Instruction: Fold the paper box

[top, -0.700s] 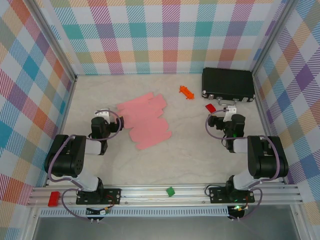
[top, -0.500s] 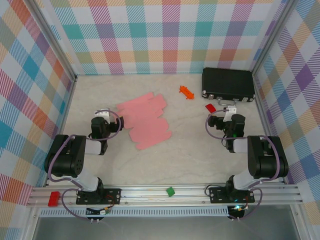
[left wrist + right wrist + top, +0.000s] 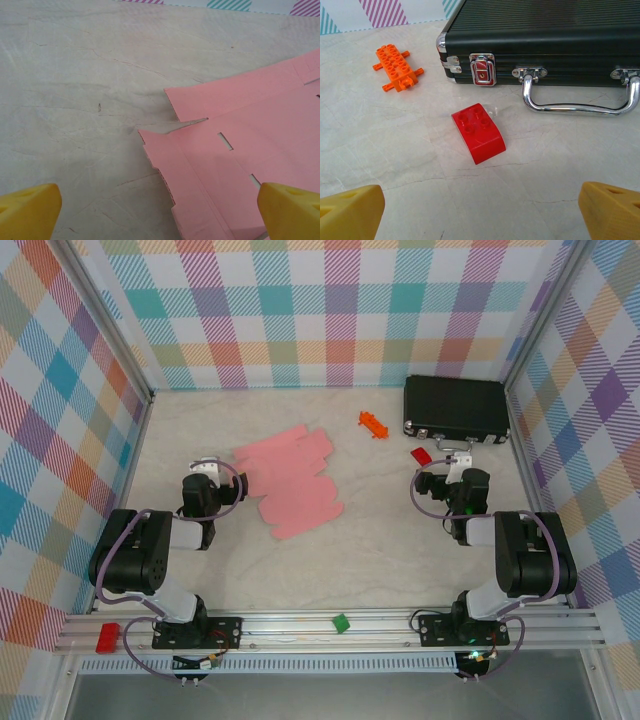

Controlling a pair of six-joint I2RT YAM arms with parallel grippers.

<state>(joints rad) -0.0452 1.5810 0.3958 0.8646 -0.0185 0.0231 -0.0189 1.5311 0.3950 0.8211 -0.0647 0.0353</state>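
The paper box (image 3: 289, 480) is a flat pink notched sheet with flaps and slots, lying left of the table's middle. In the left wrist view the paper box (image 3: 250, 150) spreads ahead and to the right, its notched left edge running between the yellow fingertips (image 3: 29, 210). My left gripper (image 3: 208, 480) sits just left of the sheet, low over the table; this left gripper (image 3: 159, 214) is open and holds nothing. My right gripper (image 3: 458, 474) is at the right side of the table, and in its own wrist view the right gripper (image 3: 481, 210) is open over bare table.
A black hard case (image 3: 456, 408) with a chrome handle (image 3: 577, 102) lies at the back right. A red brick (image 3: 478, 133) sits just ahead of the right gripper. An orange toy piece (image 3: 373, 424) lies left of the case. Plaid walls (image 3: 330, 310) enclose the table.
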